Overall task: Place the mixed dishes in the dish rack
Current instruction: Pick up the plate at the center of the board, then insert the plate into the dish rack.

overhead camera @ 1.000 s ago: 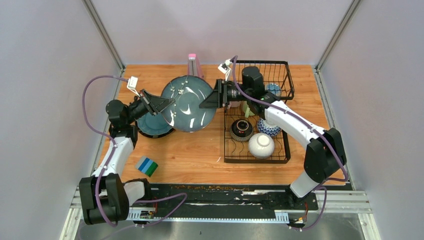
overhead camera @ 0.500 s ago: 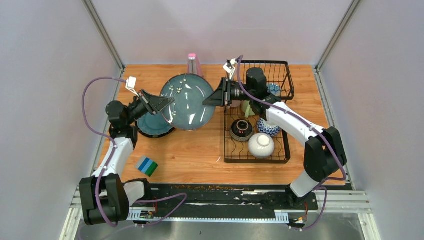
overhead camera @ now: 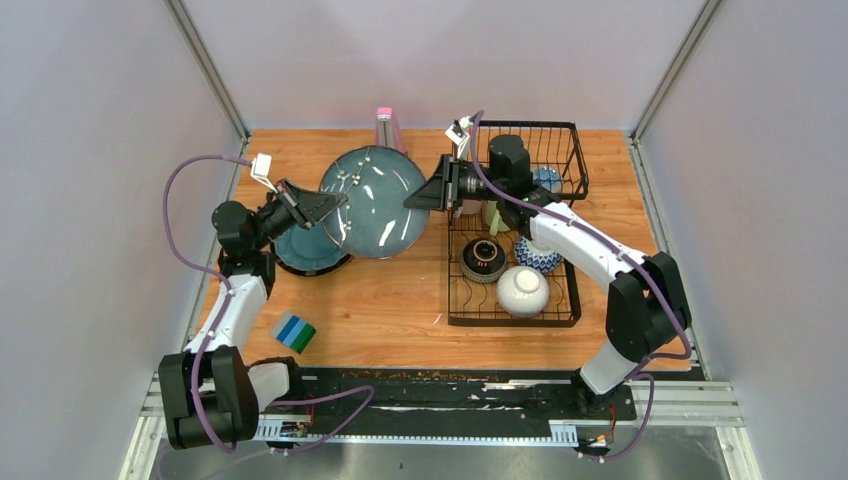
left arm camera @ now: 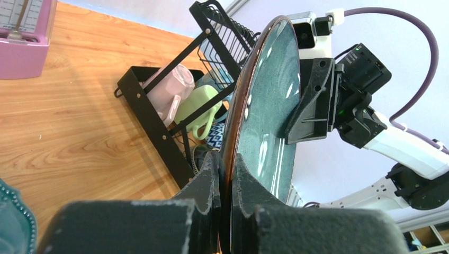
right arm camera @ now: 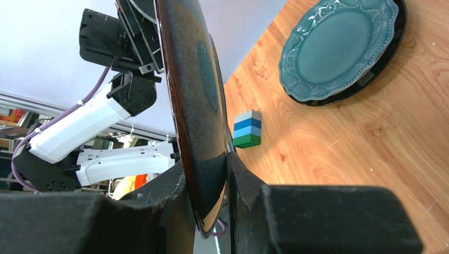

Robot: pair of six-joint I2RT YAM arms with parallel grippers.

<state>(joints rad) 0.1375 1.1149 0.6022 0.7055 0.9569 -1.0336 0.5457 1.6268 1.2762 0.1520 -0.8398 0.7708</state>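
We hold the large plate (overhead camera: 375, 203) face up, left gripper (overhead camera: 338, 212) and right gripper (overhead camera: 412, 200) both clamped on its rim, probably to pass it right toward the dish rack (overhead camera: 512, 322).

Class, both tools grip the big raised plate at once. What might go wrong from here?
1. The left tool and right tool each pinch only the thin rim of the large plate; when one lets go it may swing or slip onto the second plate below.
2. The dish rack is crowded; sliding the plate in may knock the dark bowl.
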